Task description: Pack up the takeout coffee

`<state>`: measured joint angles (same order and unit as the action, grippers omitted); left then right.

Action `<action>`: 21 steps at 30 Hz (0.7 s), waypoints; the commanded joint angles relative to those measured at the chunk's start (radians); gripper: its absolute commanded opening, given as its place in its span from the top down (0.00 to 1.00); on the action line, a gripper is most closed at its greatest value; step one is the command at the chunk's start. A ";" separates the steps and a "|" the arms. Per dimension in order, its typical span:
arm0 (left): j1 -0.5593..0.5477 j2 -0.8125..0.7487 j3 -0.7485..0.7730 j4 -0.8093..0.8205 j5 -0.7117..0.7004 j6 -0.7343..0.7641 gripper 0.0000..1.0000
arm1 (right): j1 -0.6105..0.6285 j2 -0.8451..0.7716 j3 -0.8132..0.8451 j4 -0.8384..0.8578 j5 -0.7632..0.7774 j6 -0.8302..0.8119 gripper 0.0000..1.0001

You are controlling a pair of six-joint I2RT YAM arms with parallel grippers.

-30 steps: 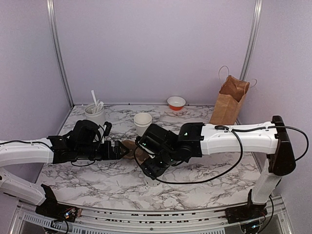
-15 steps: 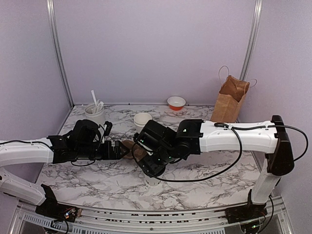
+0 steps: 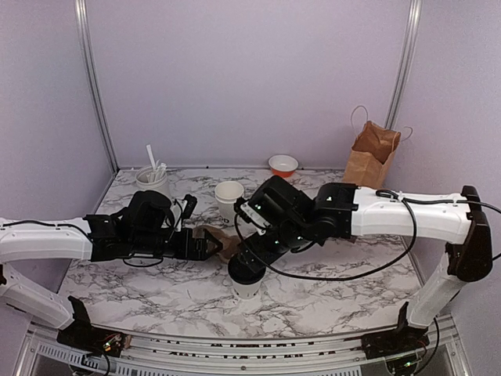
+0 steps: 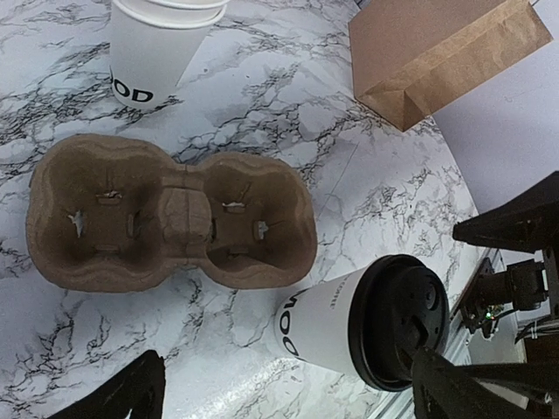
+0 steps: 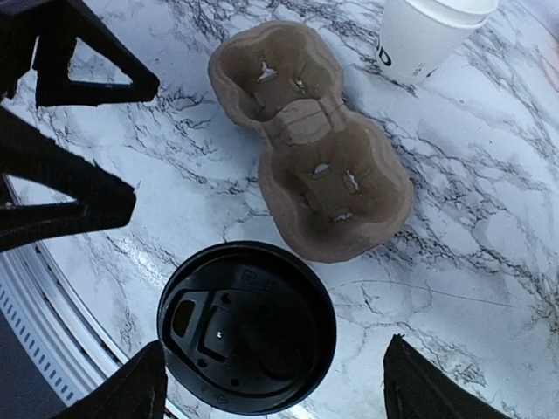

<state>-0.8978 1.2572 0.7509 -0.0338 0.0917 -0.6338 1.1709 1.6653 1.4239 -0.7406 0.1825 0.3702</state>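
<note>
- White paper coffee cup with black plastic lid (image 3: pixel 246 276) stands lower centre of the overhead view, just beside brown moulded-pulp two-cup carrier (image 4: pixel 170 214).
- Right gripper (image 5: pixel 275 345) above it, fingers spread, holding nothing.
- Left gripper (image 4: pixel 286 362) wide open near carrier, likely to steady it.

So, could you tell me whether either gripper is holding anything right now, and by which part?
Nothing is held. The right gripper's open jaws hang over the takeout coffee without clamping it; the left gripper is open and empty.
</note>
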 commanded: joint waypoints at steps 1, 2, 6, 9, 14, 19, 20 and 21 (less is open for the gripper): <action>-0.042 0.030 0.043 -0.009 -0.012 0.011 0.02 | -0.069 -0.099 -0.098 0.114 -0.116 0.047 0.20; -0.051 0.037 0.047 -0.009 -0.017 0.011 0.03 | -0.081 -0.116 -0.127 0.135 -0.134 0.055 0.21; -0.082 0.068 0.065 -0.010 -0.020 0.003 0.10 | -0.125 -0.185 -0.238 0.210 -0.207 0.096 0.27; -0.107 0.094 0.085 -0.013 -0.023 0.003 0.18 | -0.163 -0.237 -0.320 0.272 -0.268 0.124 0.32; -0.132 0.112 0.118 -0.031 -0.047 0.012 0.24 | -0.200 -0.291 -0.414 0.353 -0.341 0.157 0.35; -0.146 0.137 0.156 -0.075 -0.077 0.031 0.31 | -0.214 -0.296 -0.450 0.388 -0.366 0.170 0.38; -0.150 0.142 0.164 -0.086 -0.084 0.037 0.32 | -0.216 -0.296 -0.452 0.392 -0.368 0.171 0.38; -0.154 0.146 0.172 -0.094 -0.090 0.041 0.33 | -0.219 -0.295 -0.457 0.398 -0.369 0.172 0.39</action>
<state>-1.0355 1.3785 0.8753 -0.0597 0.0429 -0.6224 0.9668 1.3888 0.9771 -0.4168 -0.1501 0.5201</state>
